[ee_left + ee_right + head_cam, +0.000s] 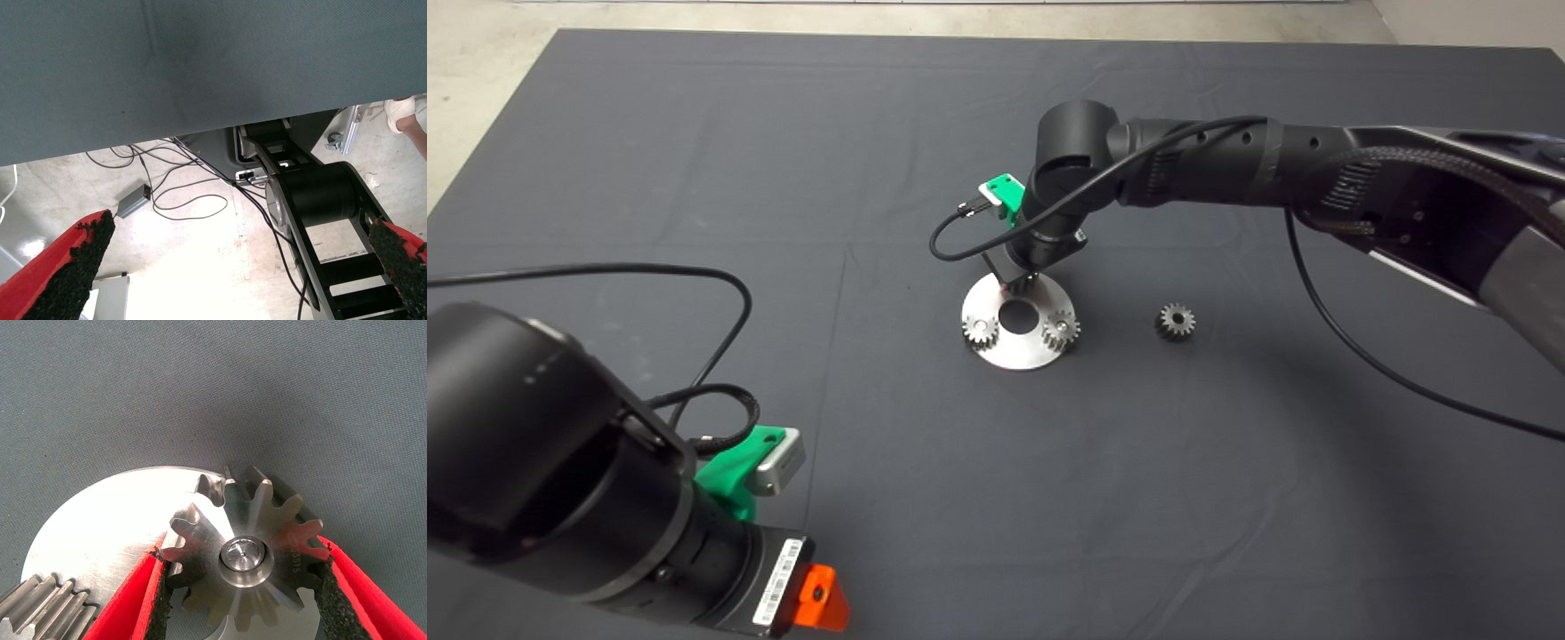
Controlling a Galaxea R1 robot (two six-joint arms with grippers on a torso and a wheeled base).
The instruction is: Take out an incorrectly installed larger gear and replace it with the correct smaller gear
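Right pincer: my right gripper reaches in from the right, over the far edge of the round shiny steel plate; its red fingers with black pads are closed onto the wide steel gear with long pointed teeth.
Larger gear: seated on a pin at the plate's far side, clasped on both flanks.
Other gears on plate: two small fine-toothed steel gears, one left, one right, either side of the plate's centre hole.
Smaller gear: the small grey fine-toothed gear lies on the dark mat, right of the plate and apart from it.
Left pincer: my left gripper waits at the near left, fingers spread wide, holding nothing.
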